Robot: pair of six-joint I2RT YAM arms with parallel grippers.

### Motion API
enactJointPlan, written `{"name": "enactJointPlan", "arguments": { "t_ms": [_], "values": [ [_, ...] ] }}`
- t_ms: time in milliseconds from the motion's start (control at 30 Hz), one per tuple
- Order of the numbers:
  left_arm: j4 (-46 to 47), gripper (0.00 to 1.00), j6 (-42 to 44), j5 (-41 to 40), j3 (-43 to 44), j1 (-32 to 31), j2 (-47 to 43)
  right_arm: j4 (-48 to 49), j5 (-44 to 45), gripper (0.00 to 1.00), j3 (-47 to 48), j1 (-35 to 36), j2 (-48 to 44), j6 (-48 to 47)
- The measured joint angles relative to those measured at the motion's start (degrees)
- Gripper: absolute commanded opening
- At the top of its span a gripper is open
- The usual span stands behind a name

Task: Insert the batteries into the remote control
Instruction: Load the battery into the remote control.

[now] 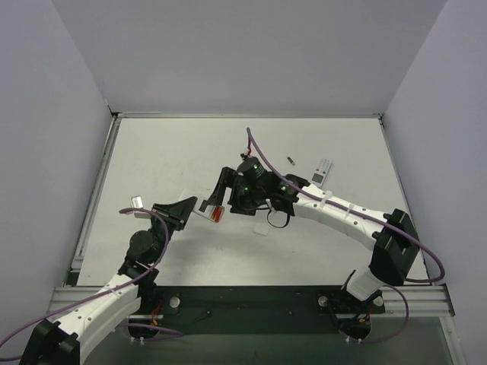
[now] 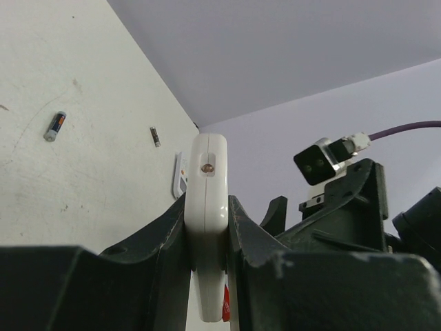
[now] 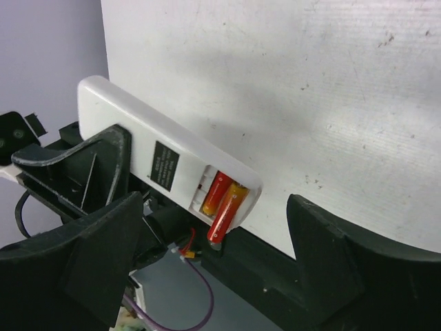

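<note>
right wrist view: the remote control (image 3: 138, 131) is seen back-up, clamped by the left gripper (image 2: 207, 238), whose fingers are closed tight on its white sides. the batteries (image 3: 224, 200) are lodged in the open bay at the remote's 5 o'clock end, one seated, the other tilted with its tip jutting out. the right gripper (image 3: 219, 224) is spread wide around that end, with nothing held.

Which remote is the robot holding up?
The remote control with red batteries in its back, pinched by the left gripper; the other remote lies on the table.
</note>
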Motion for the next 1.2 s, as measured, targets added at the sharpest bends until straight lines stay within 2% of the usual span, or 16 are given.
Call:
{"name": "enactJointPlan", "arguments": {
  "t_ms": [200,300,333,600,900,1200],
  "values": [
    [-1.7,0.00,-2.1,0.9,0.0,0.0,1.6,-0.3,1.4,0.82,1.6,0.2,-2.8,-11.2],
    [-2.3,0.00,-3.3,2.2,0.0,0.0,2.5,-0.1,-0.3,0.69,1.7,0.2,-5.2,-19.6],
    [-2.6,0.00,-3.7,2.7,0.0,0.0,2.7,-0.1,-1.0,0.62,1.7,0.2,-6.1,-22.7],
    [-6.3,0.00,-7.8,7.0,0.0,0.0,3.5,-1.6,-7.2,0.49,-2.8,0.3,-13.8,-45.9],
    [-11.3,0.00,-9.8,11.2,0.0,0.0,2.9,-5.0,-14.9,0.43,-4.1,2.7,-14.4,-61.0],
    [-18.0,0.00,-8.2,16.6,2.3,0.0,5.6,-8.2,-22.5,0.44,-5.6,3.2,-14.3,-78.0]
  ]
}}
